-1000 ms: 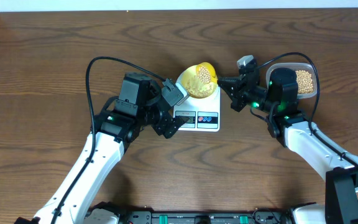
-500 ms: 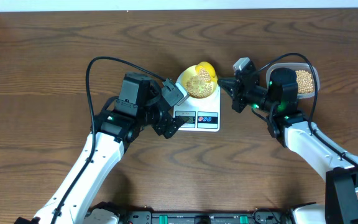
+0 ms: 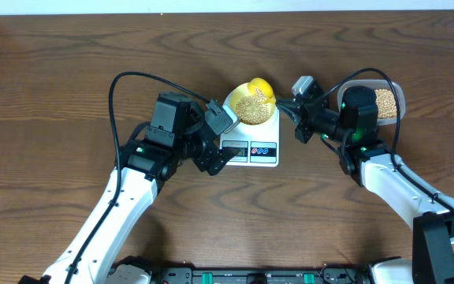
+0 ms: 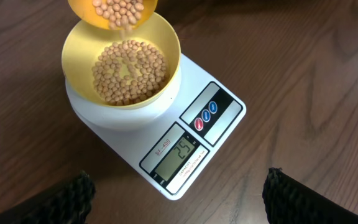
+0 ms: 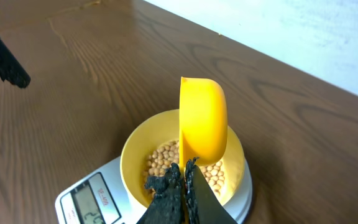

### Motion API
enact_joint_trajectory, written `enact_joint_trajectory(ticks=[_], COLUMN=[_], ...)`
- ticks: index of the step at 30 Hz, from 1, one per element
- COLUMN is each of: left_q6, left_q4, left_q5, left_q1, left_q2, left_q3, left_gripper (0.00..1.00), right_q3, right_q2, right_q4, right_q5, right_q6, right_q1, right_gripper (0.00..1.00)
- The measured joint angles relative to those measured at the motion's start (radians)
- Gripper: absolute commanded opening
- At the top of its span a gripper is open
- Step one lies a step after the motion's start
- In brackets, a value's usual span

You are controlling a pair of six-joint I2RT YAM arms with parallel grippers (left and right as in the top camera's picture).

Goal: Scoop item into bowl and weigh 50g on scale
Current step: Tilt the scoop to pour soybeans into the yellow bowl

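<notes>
The pale yellow bowl point(image 3: 248, 107) sits on the white scale point(image 3: 252, 150) and holds tan beans point(image 4: 129, 70). The scale's display point(image 4: 182, 152) reads 25. My right gripper point(image 5: 185, 177) is shut on the handle of a yellow scoop point(image 5: 202, 118), which is tipped on its side over the bowl point(image 5: 138, 155); beans spill from the scoop point(image 4: 114, 12) into the bowl point(image 4: 166, 43). My left gripper point(image 4: 176, 199) is open and empty, hovering at the left edge of the scale point(image 4: 219, 127).
A clear plastic tub point(image 3: 385, 101) with more beans stands at the far right, behind my right arm. The table is dark brown wood point(image 3: 69, 71), with a white wall edge along the back.
My right gripper has rolled the scoop further over the bowl, and more beans have fallen in. The left arm has not moved.
</notes>
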Motion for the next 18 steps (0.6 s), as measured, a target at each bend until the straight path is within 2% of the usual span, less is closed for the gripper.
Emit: enact_joint_trajectory(ticks=[18], left_q6=[0.0], left_q4=[0.0], left_q5=[0.0], left_q1=[0.0], left_q2=[0.0], left_q3=[0.0], left_gripper=[0.89], right_q3=[0.0], right_q2=[0.0], right_q4=[0.0], right_q5=[-0.001], right_q6=[-0.237], right_q1=[0.0], right_gripper=[0.01])
